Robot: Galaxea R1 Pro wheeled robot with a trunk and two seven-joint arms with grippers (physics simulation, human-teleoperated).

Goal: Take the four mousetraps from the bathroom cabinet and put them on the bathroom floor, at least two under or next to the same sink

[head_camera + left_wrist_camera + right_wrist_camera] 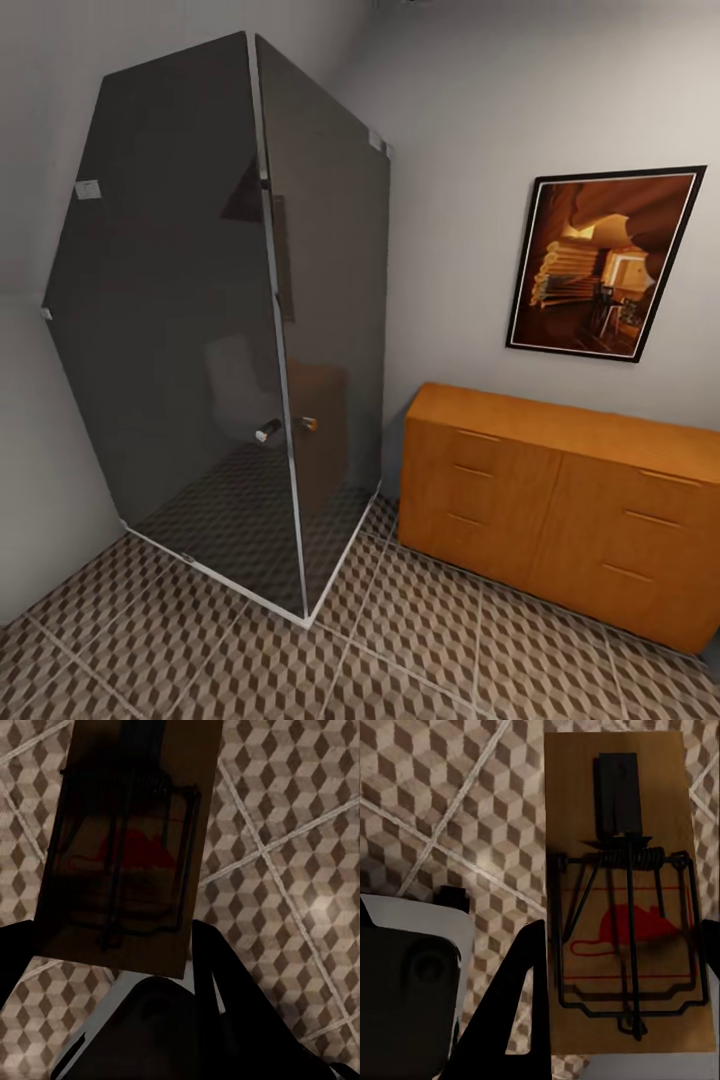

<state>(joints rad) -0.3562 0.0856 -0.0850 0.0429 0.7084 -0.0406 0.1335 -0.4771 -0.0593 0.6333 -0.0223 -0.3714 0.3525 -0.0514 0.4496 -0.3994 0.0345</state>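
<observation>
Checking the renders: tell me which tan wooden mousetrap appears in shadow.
The tan wooden mousetrap in the left gripper; it looks dark, while the right gripper's mousetrap is dim too but less dark.

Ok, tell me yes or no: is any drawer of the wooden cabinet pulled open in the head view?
No, every drawer front on the cabinet sits flush with its neighbours, with only the bar handles standing out.

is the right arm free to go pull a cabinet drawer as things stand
Probably not. The right end effector is shut on a mousetrap over the tiled floor, and the cabinet, drawers closed, stands some way ahead.
</observation>
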